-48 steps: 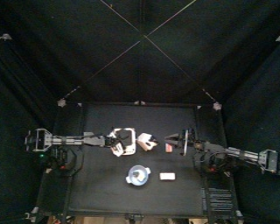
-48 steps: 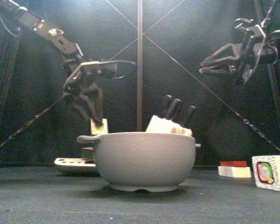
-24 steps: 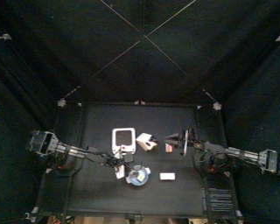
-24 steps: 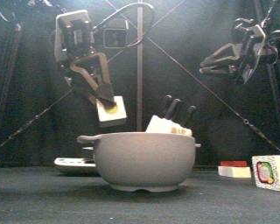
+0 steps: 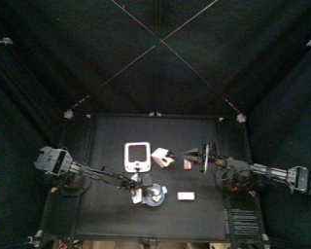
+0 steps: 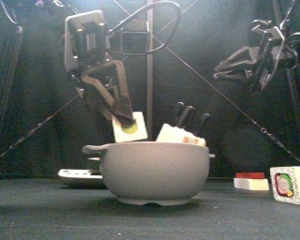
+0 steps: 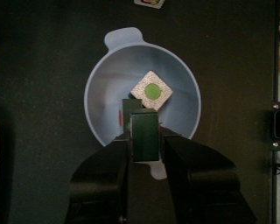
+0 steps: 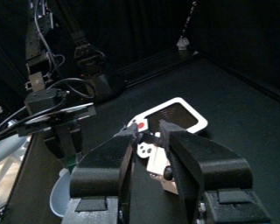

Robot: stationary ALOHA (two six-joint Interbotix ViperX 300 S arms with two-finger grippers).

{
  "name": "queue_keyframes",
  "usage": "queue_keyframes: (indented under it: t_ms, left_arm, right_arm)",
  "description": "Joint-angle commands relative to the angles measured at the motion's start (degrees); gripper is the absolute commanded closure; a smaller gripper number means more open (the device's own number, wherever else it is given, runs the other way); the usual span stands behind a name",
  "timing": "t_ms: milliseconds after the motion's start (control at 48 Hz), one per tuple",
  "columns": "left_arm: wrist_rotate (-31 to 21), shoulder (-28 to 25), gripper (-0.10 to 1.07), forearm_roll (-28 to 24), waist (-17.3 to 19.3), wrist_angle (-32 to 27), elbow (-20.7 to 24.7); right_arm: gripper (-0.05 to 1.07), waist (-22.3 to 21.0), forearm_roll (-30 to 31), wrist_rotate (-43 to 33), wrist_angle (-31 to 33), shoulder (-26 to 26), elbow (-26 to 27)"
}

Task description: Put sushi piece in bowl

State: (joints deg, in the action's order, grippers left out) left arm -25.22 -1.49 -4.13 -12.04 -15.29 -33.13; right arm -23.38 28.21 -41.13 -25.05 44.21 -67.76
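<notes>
The grey bowl (image 6: pixel 150 171) stands at the table's front middle; it also shows in the top view (image 5: pixel 153 197) and in the left wrist view (image 7: pixel 108 105). My left gripper (image 6: pixel 125 120) is shut on a sushi piece (image 6: pixel 131 128), white with a green centre, and holds it just above the bowl's rim. In the left wrist view the sushi piece (image 7: pixel 153 89) hangs over the bowl's inside at my left gripper's (image 7: pixel 136 107) tips. My right gripper (image 6: pixel 244 66) rests high on the right, open and empty.
A white toy stove lies behind the bowl to the left. Another sushi piece (image 6: pixel 288 184) and a red-topped piece (image 6: pixel 250 180) lie right of the bowl. The red-topped piece lies under the right arm. A knife block stands behind the bowl.
My left gripper has swung from the toy stove at the left over to the bowl with the sushi piece, then lowered it towards the rim. The right arm has not moved.
</notes>
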Motion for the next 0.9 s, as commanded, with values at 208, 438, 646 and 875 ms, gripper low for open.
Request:
queue_keyframes:
  t_ms: [208,438,646,875]
  left_arm:
    - [0.1,0.5,0.11,0.4,-0.2,0.0,1.2]
    - [-0.1,0.9,0.11,0.4,0.2,-0.4,1.2]
    - [-0.1,1.0,0.11,0.4,0.2,-0.4,1.1]
    - [-0.2,1.3,0.11,0.4,0.3,-0.4,1.2]
  right_arm:
    - [0.34,-0.1,-0.2,-0.1,-0.4,-0.1,0.5]
    - [0.34,-0.1,-0.1,-0.1,-0.4,-0.1,0.5]
    - [0.34,-0.1,-0.1,-0.1,-0.4,-0.1,0.5]
    - [0.34,-0.1,-0.2,-0.1,-0.4,0.0,0.5]
